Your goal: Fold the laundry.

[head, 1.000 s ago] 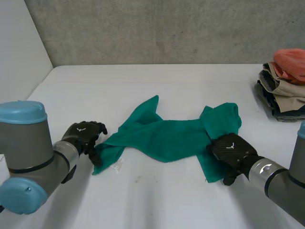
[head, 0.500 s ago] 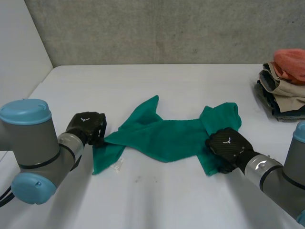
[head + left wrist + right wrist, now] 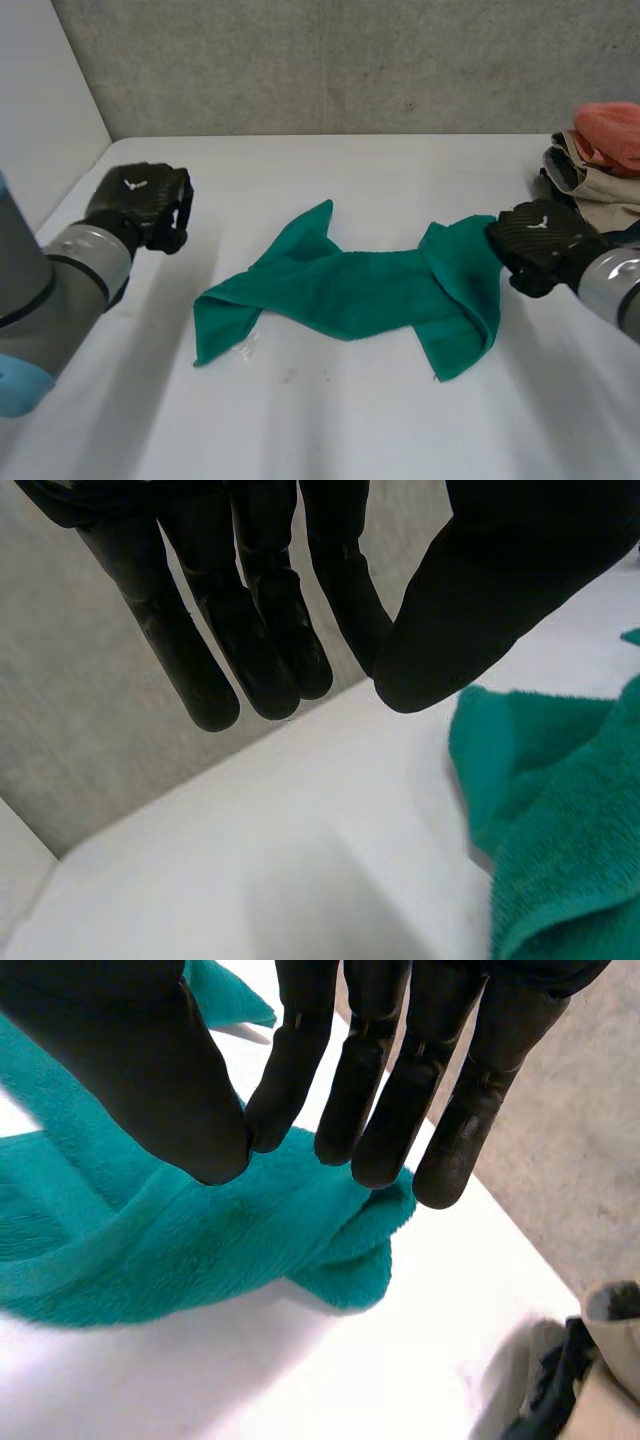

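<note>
Just beside right hand [image 3: 535, 242], clothes pile [image 3: 600, 175]; left hand [image 3: 140, 200] off green towel [image 3: 340, 290]; all fingers [image 3: 385, 1110] curled nearly shut, empty.

The towel [image 3: 345, 290] lies mid-table [image 3: 330, 420] — left hand [image 3: 140, 203] at its 10 o'clock, right hand [image 3: 538, 245] at 3, clothes pile [image 3: 598, 180] at 2.
</note>
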### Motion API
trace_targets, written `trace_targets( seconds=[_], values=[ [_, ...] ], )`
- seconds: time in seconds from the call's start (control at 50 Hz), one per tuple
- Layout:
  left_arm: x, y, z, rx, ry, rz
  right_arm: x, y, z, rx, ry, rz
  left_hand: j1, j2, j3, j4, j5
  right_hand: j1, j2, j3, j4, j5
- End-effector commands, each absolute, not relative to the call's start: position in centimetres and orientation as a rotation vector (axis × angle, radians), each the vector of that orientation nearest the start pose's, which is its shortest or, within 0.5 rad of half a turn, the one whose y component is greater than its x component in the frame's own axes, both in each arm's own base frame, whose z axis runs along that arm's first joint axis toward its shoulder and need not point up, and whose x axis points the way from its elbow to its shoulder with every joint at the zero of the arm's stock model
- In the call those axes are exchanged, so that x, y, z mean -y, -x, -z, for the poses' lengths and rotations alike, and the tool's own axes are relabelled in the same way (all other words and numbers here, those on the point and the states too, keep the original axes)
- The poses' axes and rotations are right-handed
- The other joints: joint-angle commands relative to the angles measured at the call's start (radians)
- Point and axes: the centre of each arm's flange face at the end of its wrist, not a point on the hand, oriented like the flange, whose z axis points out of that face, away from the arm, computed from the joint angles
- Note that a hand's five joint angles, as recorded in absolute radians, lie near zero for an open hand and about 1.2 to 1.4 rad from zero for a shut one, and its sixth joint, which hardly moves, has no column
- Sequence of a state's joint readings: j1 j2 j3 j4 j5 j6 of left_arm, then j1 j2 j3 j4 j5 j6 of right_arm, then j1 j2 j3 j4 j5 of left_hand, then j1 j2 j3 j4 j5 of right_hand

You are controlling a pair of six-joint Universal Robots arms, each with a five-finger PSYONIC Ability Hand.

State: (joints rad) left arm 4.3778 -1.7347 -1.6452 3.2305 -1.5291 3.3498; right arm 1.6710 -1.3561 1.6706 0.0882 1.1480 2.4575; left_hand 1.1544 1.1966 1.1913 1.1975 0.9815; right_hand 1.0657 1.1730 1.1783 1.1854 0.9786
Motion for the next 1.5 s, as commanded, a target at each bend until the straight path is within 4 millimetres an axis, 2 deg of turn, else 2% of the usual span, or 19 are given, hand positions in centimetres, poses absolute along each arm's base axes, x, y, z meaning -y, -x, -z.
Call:
trace_targets(
  seconds=[0.02,0.06,0.08,0.1,0.12,0.14,0.3,0.56,0.82,1.0,1.06,1.08,1.1,1.24,1.32,1.36,1.38,1.46,1.5],
  values=[
    [26.2,23.9,-20.2,-2.485,-0.786,1.96,26.6,-20.1,-18.7,-2.249,1.37,1.598,0.242,0.2,0.205,0.199,0.24,-0.243,-0.351,-0.356,-0.363,-0.331],
    [26.6,24.3,-18.1,-2.542,-0.806,1.879,25.7,-20.5,-17.3,-2.219,1.415,1.599,0.242,0.2,0.205,0.199,0.24,-0.463,-0.571,-0.576,-0.583,-0.551],
    [26.6,24.4,-17.5,-2.558,-0.816,1.857,25.4,-20.7,-16.9,-2.206,1.427,1.606,0.088,0.046,0.051,0.045,0.087,-0.476,-0.583,-0.588,-0.595,-0.563],
    [26.6,24.7,-16.8,-2.569,-0.831,1.837,25.0,-20.9,-16.2,-2.187,1.439,1.606,-0.454,-0.496,-0.491,-0.497,-0.456,-0.487,-0.595,-0.6,-0.607,-0.575],
    [26.6,24.9,-16.5,-2.575,-0.835,1.823,24.7,-21.1,-15.9,-2.178,1.442,1.608,-0.654,-0.696,-0.691,-0.697,-0.656,-0.502,-0.609,-0.615,-0.622,-0.589],
    [26.6,25.0,-16.2,-2.581,-0.84,1.815,24.6,-21.1,-15.6,-2.172,1.442,1.609,-0.726,-0.768,-0.763,-0.769,-0.728,-0.505,-0.612,-0.618,-0.625,-0.592],
    [27.3,24.8,-15.8,-2.579,-0.815,1.841,23.5,-21.5,-13.6,-2.119,1.462,1.534,-0.768,-0.81,-0.805,-0.811,-0.769,-0.49,-0.598,-0.603,-0.61,-0.578],
    [28.2,25.2,-14.3,-2.565,-0.821,1.858,24.9,-22.0,-11.4,-2.077,1.514,1.584,-0.736,-0.778,-0.772,-0.779,-0.737,-0.294,-0.401,-0.407,-0.414,-0.382],
    [28.6,25.5,-14.0,-2.564,-0.824,1.858,26.3,-22.1,-11.4,-2.053,1.549,1.639,-0.671,-0.713,-0.708,-0.714,-0.673,0.006,-0.102,-0.107,-0.114,-0.082],
    [28.2,25.7,-13.9,-2.574,-0.836,1.848,27.1,-22.3,-11.6,-2.039,1.551,1.674,-0.621,-0.663,-0.658,-0.664,-0.623,0.023,-0.084,-0.089,-0.096,-0.064],
    [28.0,25.6,-13.7,-2.583,-0.837,1.835,27.4,-22.3,-11.5,-2.037,1.551,1.678,-0.621,-0.663,-0.658,-0.664,-0.623,0.149,0.042,0.036,0.029,0.062],
    [28.0,25.6,-13.6,-2.588,-0.836,1.829,27.6,-22.3,-11.5,-2.041,1.549,1.682,-0.618,-0.66,-0.655,-0.661,-0.62,0.329,0.221,0.216,0.209,0.241],
    [28.0,25.6,-13.6,-2.586,-0.834,1.831,27.8,-22.3,-11.5,-2.046,1.545,1.686,-0.618,-0.66,-0.655,-0.661,-0.62,0.331,0.223,0.218,0.211,0.243],
    [28.4,25.6,-12.9,-2.603,-0.831,1.805,29.1,-21.4,-12.9,-2.148,1.463,1.756,-0.483,-0.525,-0.52,-0.526,-0.485,0.331,0.223,0.218,0.211,0.243],
    [28.7,25.7,-12.5,-2.611,-0.83,1.8,30.0,-19.7,-17.1,-2.166,1.287,1.878,-0.278,-0.32,-0.315,-0.321,-0.28,0.331,0.223,0.218,0.211,0.243],
    [28.9,25.8,-12.1,-2.617,-0.833,1.792,30.3,-18.7,-19.1,-2.172,1.17,1.922,0.149,0.107,0.112,0.106,0.148,0.331,0.223,0.218,0.211,0.243],
    [29.0,25.8,-12.1,-2.617,-0.833,1.792,30.4,-18.5,-19.5,-2.17,1.136,1.933,0.241,0.199,0.204,0.198,0.239,0.331,0.223,0.218,0.211,0.243],
    [29.4,26.0,-13.0,-2.581,-0.822,1.832,31.5,-17.1,-21.8,-2.173,0.996,2.009,0.242,0.2,0.205,0.199,0.24,0.331,0.223,0.218,0.211,0.243],
    [29.1,26.0,-15.5,-2.536,-0.809,1.897,31.6,-16.5,-23.4,-2.171,0.974,2.046,0.242,0.2,0.205,0.199,0.24,0.331,0.223,0.218,0.211,0.243]
  ],
)
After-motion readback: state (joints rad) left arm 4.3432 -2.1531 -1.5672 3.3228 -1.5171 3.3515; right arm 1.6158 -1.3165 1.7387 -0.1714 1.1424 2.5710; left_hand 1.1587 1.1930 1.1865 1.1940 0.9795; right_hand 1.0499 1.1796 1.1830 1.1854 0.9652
